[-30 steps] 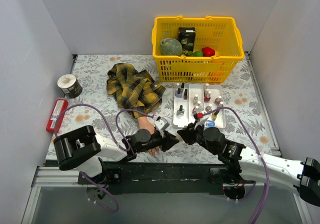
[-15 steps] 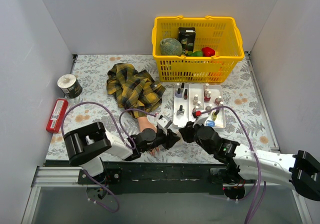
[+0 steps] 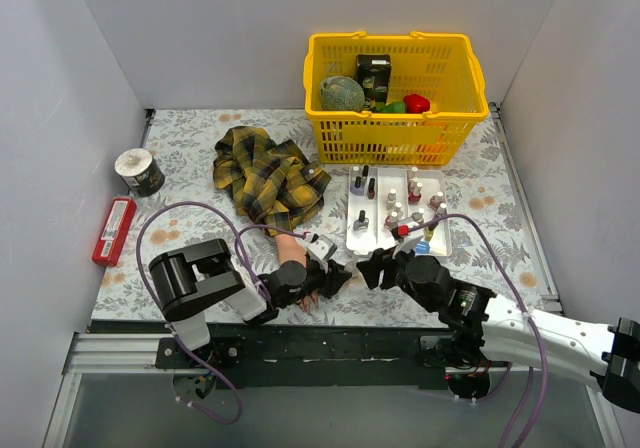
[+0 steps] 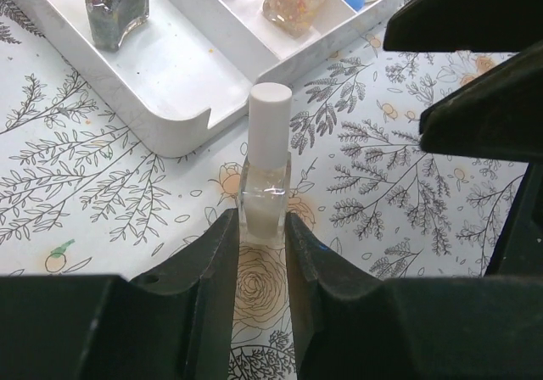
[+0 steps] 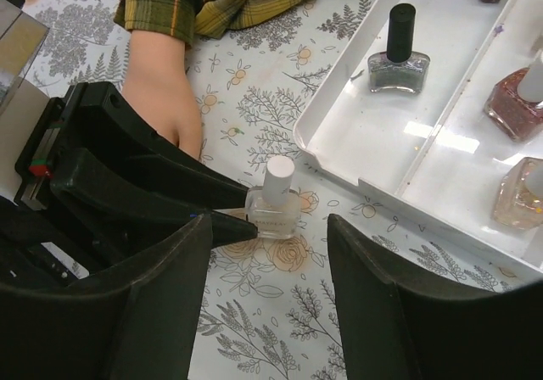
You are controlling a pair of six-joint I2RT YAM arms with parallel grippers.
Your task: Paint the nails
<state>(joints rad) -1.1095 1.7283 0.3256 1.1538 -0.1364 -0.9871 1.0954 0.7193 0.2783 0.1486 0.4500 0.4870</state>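
Note:
A small clear nail polish bottle [image 4: 265, 185] with a white cap stands on the floral cloth, and my left gripper [image 4: 261, 227] is shut on its glass body. My right gripper [image 5: 268, 227] is open, its fingers wide apart, both to the right of the same bottle [image 5: 273, 203] and not touching it. The peach mannequin hand [image 5: 161, 83] lies just left of the bottle, with its plaid sleeve [image 3: 268, 178] behind it. My left gripper [image 3: 338, 274] is over the back of the hand, and the fingertips show below it. From above, my right gripper [image 3: 368, 266] faces the left one.
A white divided tray [image 3: 357, 238] with several polish bottles sits just behind the grippers. A yellow basket [image 3: 390, 38] with items stands at the back. A tape roll [image 3: 139, 171] and a red flat object [image 3: 113, 230] lie at the left.
My right gripper has opened, its fingers now spread beside the bottle. The left arm's elbow has swung to the right while its gripper stays shut on the bottle.

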